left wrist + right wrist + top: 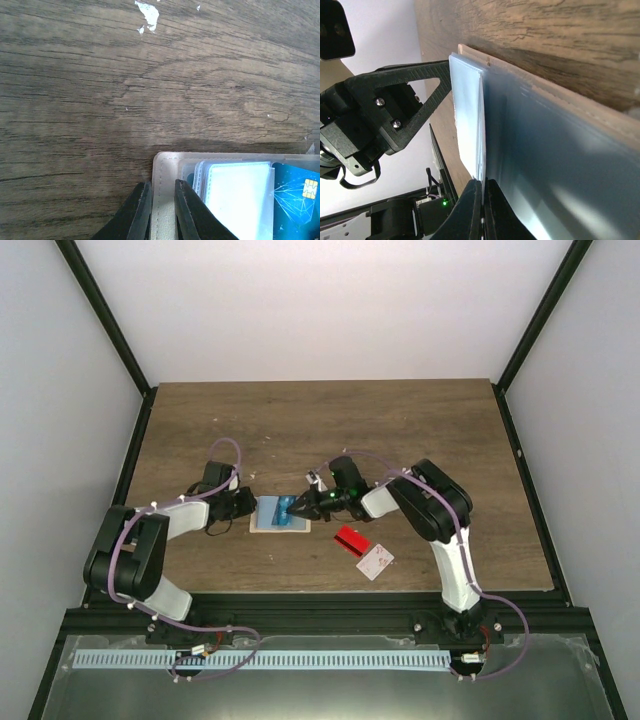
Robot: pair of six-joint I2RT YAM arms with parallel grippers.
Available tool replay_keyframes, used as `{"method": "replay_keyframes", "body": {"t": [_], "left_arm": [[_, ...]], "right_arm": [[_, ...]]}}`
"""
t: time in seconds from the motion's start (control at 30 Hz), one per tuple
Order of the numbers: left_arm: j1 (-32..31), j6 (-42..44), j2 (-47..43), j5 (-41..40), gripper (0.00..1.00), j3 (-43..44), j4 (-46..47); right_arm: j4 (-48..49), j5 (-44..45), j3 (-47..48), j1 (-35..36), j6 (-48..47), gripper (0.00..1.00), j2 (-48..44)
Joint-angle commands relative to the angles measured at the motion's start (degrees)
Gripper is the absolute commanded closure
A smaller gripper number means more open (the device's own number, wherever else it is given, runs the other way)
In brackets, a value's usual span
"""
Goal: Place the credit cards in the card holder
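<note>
The wrist views show you the left end effector (161,184) clamped on the card holder (210,156), the right end effector (483,183) pinching the blue card (292,202).

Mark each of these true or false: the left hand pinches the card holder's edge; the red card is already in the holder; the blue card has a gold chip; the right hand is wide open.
1. The left hand pinches the edge of the card holder. True.
2. The red card is already in the holder. False: it lies on the table, to the right of the holder.
3. The blue card has a gold chip. True.
4. The right hand is wide open. False: its fingers are closed on the blue card at the holder.
</note>
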Motion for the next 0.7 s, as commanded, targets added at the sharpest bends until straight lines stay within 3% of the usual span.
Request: {"method": "replay_keyframes", "body": {"t": [0.0, 0.67], "left_arm": [[-0.52, 0.35, 2.61, 0.84, 0.84, -0.69, -4.31], [-0.87, 0.07, 4.03, 1.17, 0.84, 0.23, -4.33]], "right_arm": [[-2.84, -1.46, 2.91, -0.23, 0.26, 0.99, 1.76], [-12.36, -4.94, 8.72, 0.57, -6.07, 0.99, 3.13]]}}
